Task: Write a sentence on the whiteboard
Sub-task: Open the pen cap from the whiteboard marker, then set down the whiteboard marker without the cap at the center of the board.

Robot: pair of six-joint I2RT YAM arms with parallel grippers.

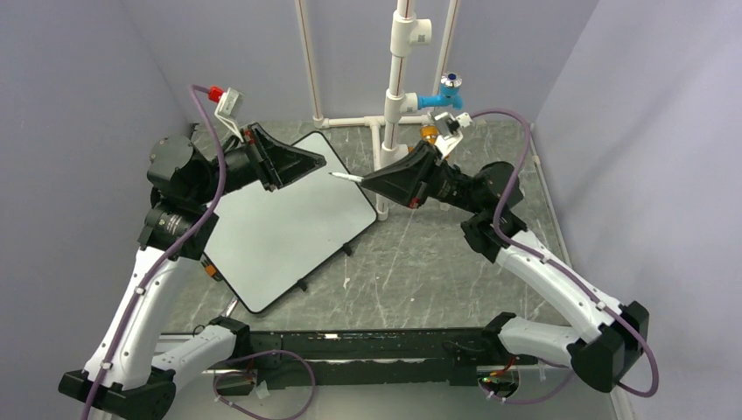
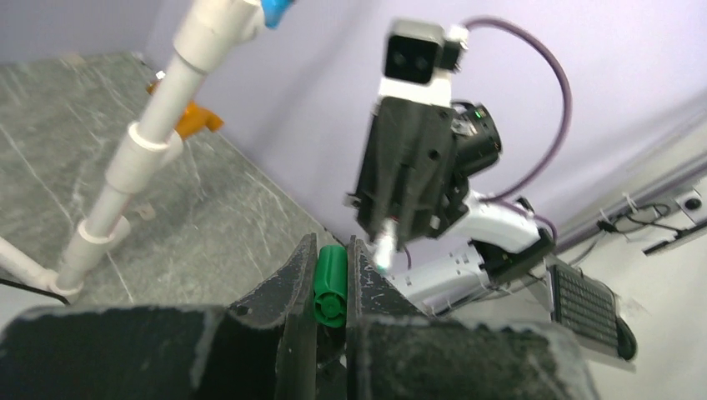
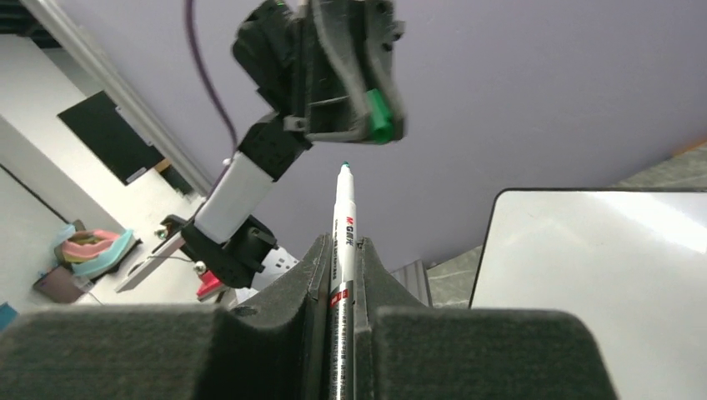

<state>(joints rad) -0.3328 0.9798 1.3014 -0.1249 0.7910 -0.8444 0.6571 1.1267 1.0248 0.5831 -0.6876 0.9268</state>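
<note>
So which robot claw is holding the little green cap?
The left gripper: the green cap is pinched between its fingers. The right gripper holds the uncapped marker instead, tip pointing out.

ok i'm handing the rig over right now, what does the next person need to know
Left gripper: jaws shut on the green cap, held up off the table.
Right gripper: jaws shut on the marker, uncapped, tip pointing toward the left gripper, over the board's far edge.
Whiteboard: lying on the table between the arms, no writing on it.
Done: marker in hand, cap off.
Left: lower the tip to the board and write the whole sentence.
</note>
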